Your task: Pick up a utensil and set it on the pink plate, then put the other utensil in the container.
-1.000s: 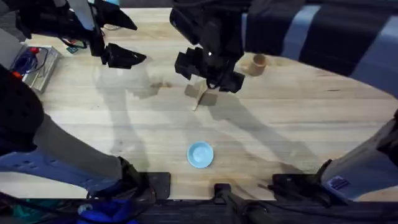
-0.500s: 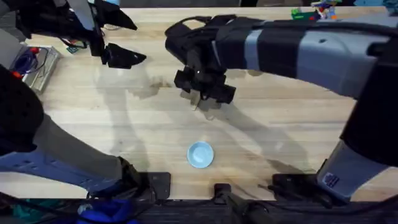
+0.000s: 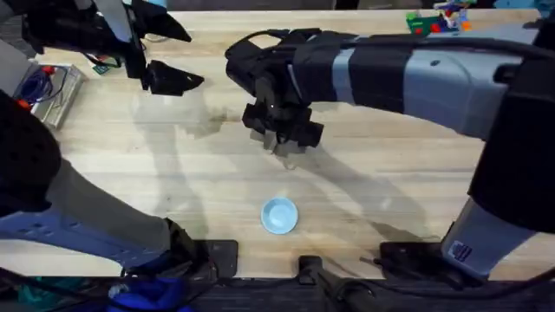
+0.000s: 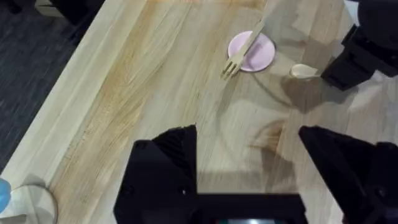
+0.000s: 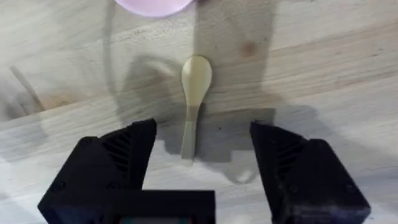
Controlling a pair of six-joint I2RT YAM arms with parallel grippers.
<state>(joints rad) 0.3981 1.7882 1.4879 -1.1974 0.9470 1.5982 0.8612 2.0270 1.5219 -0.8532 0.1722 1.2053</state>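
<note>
We're in a robotics lab here: a pale wooden tabletop (image 3: 130,173) with two robot arms bolted at its near edge, loose cables (image 3: 39,85) far left, colourful toy bricks (image 3: 434,17) far right.

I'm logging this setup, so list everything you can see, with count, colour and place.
Fork: one, light wood, lying across the pink plate.
Pink plate: one, pale pink, beside the spoon.
Spoon: one, light wood, flat on the table between the right gripper's fingers.
Blue plate: one, light blue, near table edge.
Table: one, light wood.
Left gripper: black, open, far left.
Right gripper: black, open, over the spoon.
</note>
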